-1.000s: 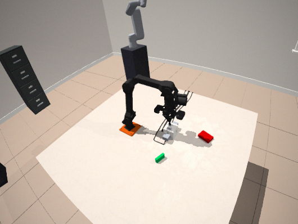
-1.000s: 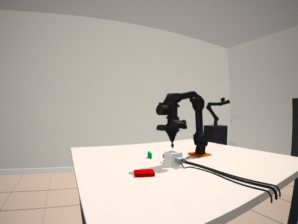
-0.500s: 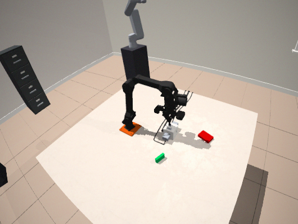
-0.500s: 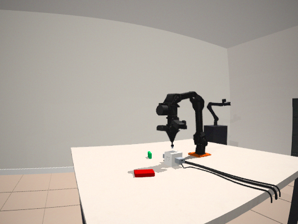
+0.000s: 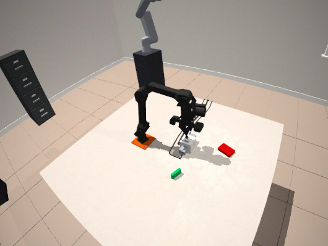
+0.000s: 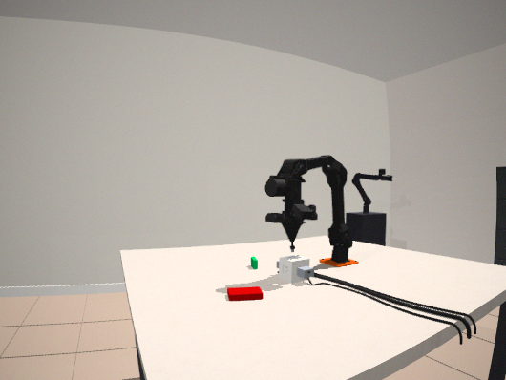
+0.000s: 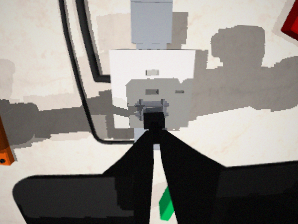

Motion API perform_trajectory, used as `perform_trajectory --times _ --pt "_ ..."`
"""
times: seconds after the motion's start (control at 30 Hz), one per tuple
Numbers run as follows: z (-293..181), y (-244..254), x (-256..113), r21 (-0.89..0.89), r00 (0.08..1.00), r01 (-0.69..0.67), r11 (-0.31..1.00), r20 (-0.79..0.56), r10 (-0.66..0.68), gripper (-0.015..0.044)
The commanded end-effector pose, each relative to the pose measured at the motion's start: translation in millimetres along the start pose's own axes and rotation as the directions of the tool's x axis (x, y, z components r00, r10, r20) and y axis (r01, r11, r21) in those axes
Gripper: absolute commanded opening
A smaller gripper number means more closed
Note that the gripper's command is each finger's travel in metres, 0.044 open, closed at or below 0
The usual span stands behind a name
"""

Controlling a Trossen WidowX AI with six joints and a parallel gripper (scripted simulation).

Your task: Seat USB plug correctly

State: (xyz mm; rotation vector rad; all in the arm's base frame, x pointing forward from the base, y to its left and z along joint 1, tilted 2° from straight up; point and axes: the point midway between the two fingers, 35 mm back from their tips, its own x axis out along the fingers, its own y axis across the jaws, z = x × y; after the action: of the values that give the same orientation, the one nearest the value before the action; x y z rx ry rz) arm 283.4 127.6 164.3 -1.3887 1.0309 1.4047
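The white power cube (image 5: 189, 146) (image 6: 287, 270) (image 7: 119, 62) stands on the table, its top face showing several slots in the wrist view. My gripper (image 5: 186, 136) (image 6: 292, 244) (image 7: 155, 136) points straight down over the cube and is shut on the small grey USB plug (image 6: 292, 250) (image 7: 152, 106). The plug is upright at the cube's top, over the part of the top nearest the green block. The fingertips cover part of the plug and the spot under it. Whether the plug's end is in the socket or just above it cannot be told, nor which way round it faces.
Grey plugs (image 5: 182, 150) (image 6: 305, 272) (image 7: 151, 22) stick out of two opposite cube sides. Black cables (image 6: 382, 296) (image 7: 82, 95) run beside the cube and over the table edge. A red block (image 5: 226, 149) (image 6: 244, 293) and a green block (image 5: 176, 173) (image 6: 254, 263) (image 7: 166, 203) lie nearby.
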Motion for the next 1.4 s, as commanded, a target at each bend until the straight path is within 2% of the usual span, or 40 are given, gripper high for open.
perform_trajectory --times 0.0,1.37 --pt "-0.4 -0.3 0.5 0.006 1.000 0.002 1.000 -0.004 -0.002 0.0000" --pt "-2.5 -0.1 5.4 0.024 1.000 0.002 1.000 -0.019 -0.001 0.0000"
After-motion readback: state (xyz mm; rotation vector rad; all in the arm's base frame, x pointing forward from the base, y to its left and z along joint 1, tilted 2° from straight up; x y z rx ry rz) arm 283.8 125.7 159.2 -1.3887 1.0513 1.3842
